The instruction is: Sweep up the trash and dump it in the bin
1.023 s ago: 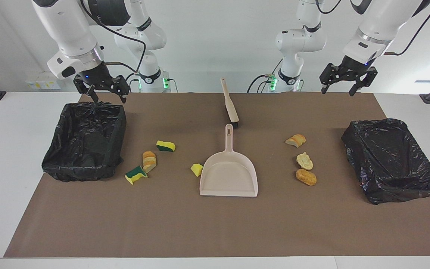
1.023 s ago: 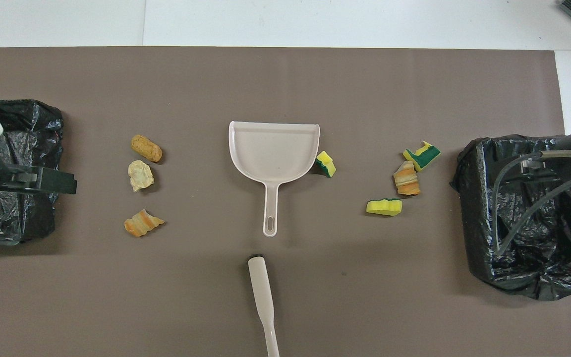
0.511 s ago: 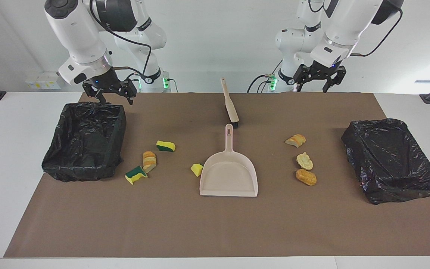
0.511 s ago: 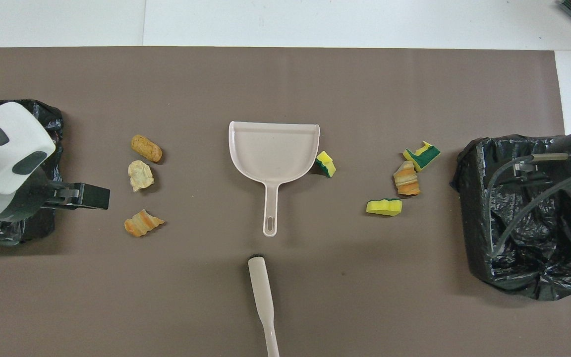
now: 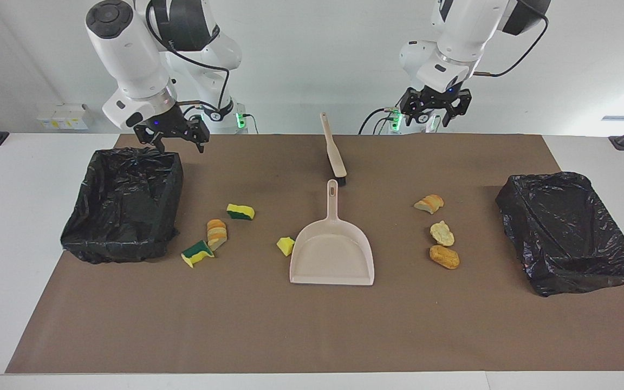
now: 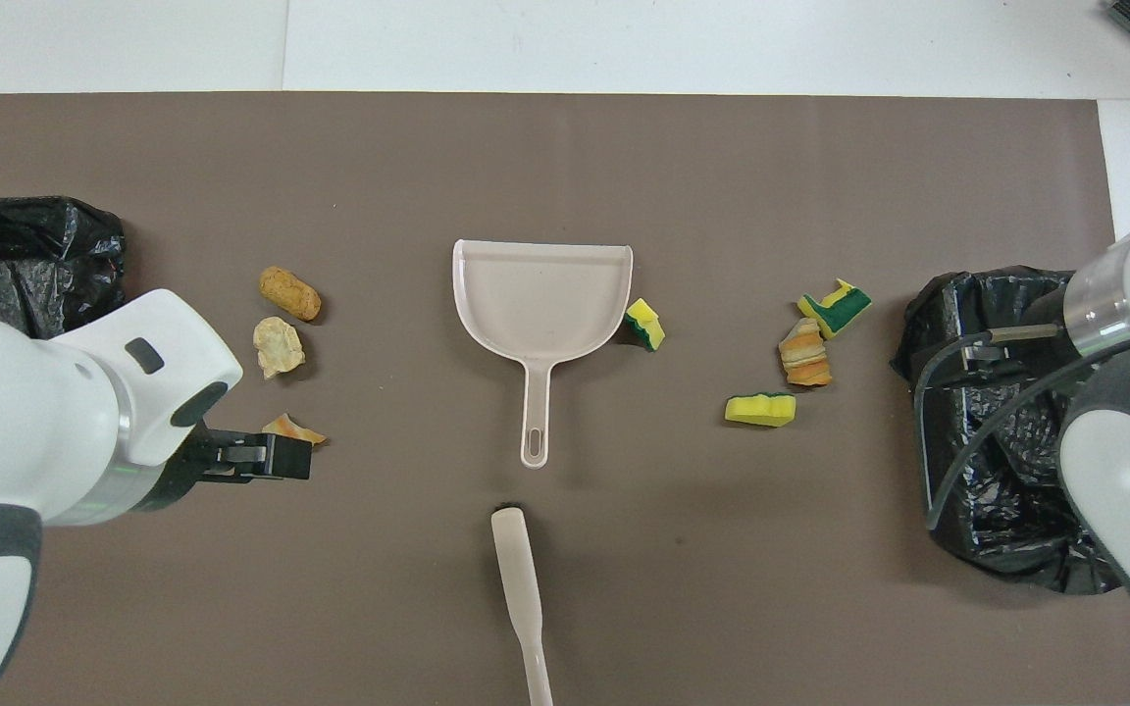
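The trash lies in two groups on the brown mat: three bread pieces (image 5: 442, 233) (image 6: 279, 345) toward the left arm's end, and sponge chunks (image 5: 240, 212) (image 6: 760, 409) with a bread slice (image 5: 216, 233) toward the right arm's end. One sponge chunk (image 5: 286, 246) touches the beige dustpan (image 5: 332, 254) (image 6: 540, 304). The brush (image 5: 333, 149) (image 6: 518, 579) lies just nearer the robots than the dustpan's handle. My left gripper (image 5: 434, 116) (image 6: 266, 456) hangs open, high over the mat beside the bread pieces. My right gripper (image 5: 174, 142) is open above the corner of the black-lined bin (image 5: 122, 203) (image 6: 1006, 422).
A second black-lined bin (image 5: 569, 233) (image 6: 25, 250) stands at the left arm's end. In the overhead view the left arm covers part of it and of one bread piece (image 6: 295, 428).
Both arms have swung toward the table's middle. The left gripper left the air over its bin and now hangs nearer the brush. The right gripper shifted a little but is still over its bin. Nothing on the mat moved.
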Tool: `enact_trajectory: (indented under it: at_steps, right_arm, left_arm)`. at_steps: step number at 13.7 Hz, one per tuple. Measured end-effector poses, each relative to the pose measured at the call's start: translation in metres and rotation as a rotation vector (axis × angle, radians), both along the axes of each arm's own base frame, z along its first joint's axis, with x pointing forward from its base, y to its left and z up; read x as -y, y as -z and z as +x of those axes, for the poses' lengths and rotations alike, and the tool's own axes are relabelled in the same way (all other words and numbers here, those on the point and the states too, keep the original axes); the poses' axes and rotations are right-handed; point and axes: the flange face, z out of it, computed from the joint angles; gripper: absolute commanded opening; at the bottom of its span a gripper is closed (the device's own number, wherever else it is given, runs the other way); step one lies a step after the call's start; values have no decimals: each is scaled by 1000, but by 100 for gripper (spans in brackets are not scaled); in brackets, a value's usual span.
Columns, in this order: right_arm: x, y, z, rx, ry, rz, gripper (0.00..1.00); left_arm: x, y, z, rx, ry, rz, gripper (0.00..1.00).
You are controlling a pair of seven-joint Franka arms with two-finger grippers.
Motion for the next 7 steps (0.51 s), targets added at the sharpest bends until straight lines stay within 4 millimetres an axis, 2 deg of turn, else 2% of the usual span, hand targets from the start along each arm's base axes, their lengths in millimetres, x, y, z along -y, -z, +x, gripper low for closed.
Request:
enact_trajectory:
  at_steps: [2,4,7]
  right_arm:
    - [-7,9,1,10,-13,1,100]
    - [-20,18,2,31,-35,4,100]
    - [-43,35,7,55,-72,7,100]
  left_arm:
    - [15,13,-9,-27,-17,7,100]
    - [36,36,-24,-48,-65,29,100]
    - [65,67,-62,-40,-71,39,100]
